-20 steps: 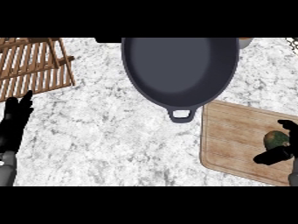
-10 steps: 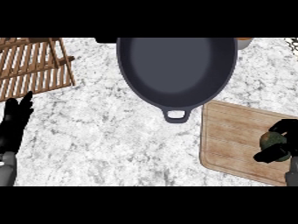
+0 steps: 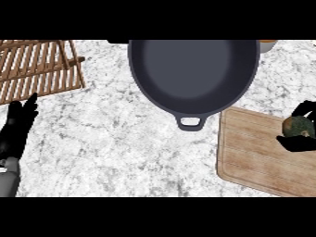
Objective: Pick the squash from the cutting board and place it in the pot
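A green and tan squash (image 3: 297,127) shows at the right edge of the head view, over the wooden cutting board (image 3: 256,155). My right hand (image 3: 315,135) is curled round it, with dark fingers above and the thumb below it. The dark oval pot (image 3: 191,74) stands at the top middle, its loop handle pointing toward me, just left of the board's far corner. My left hand (image 3: 13,132) rests open at the left edge, fingers straight and pointing away.
A wooden slatted rack (image 3: 27,69) lies at the upper left on the grey marble counter (image 3: 119,143). A small orange-rimmed object (image 3: 268,42) peeks out behind the pot's right rim.
My right hand has closed round the squash and drawn upward with it along the board's right side. The left hand has stayed put.
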### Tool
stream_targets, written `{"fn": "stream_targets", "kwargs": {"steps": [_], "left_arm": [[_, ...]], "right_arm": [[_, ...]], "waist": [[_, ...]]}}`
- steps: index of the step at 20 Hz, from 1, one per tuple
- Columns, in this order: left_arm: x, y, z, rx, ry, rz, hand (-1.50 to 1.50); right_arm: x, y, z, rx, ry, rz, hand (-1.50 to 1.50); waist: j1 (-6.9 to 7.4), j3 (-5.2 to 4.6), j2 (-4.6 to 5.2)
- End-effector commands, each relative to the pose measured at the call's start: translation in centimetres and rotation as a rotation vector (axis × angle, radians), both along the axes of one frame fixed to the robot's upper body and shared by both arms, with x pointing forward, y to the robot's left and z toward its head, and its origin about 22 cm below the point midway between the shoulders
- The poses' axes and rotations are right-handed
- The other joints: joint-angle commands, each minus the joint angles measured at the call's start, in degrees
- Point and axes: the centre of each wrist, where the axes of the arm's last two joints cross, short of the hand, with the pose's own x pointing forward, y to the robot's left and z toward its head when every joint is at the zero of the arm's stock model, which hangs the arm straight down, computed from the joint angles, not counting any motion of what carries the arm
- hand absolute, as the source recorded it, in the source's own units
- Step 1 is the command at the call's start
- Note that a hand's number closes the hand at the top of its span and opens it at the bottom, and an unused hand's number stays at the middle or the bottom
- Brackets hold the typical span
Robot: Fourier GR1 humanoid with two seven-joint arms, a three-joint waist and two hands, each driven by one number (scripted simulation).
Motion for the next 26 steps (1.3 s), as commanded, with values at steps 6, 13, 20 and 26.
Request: {"fn": "stream_targets", "kwargs": {"steps": [6, 13, 20, 26], "left_arm": [[-0.3, 0.3, -0.5, -0.021, 0.012, 0.000, 0.00], [-0.6, 0.6, 0.5, -0.006, 0.020, 0.019, 0.00], [-0.6, 2.2, 0.5, -0.001, 0.011, 0.032, 0.00], [-1.2, 0.3, 0.0, 0.008, 0.011, 0.037, 0.00]], "right_arm": [[1.9, -5.5, 1.4, -0.157, -0.478, 0.336, 1.50], [2.2, -6.8, 3.6, -0.038, -0.912, 0.503, 1.50], [-1.0, -8.4, 5.3, 0.100, -1.163, 0.719, 1.50], [-4.9, -6.7, 9.3, 0.111, -1.090, 0.815, 1.50]], "waist": [[0.19, 0.20, 0.44], [-1.06, 0.23, -0.44], [-2.62, -0.20, -0.48], [-2.26, -0.29, -0.47]]}}
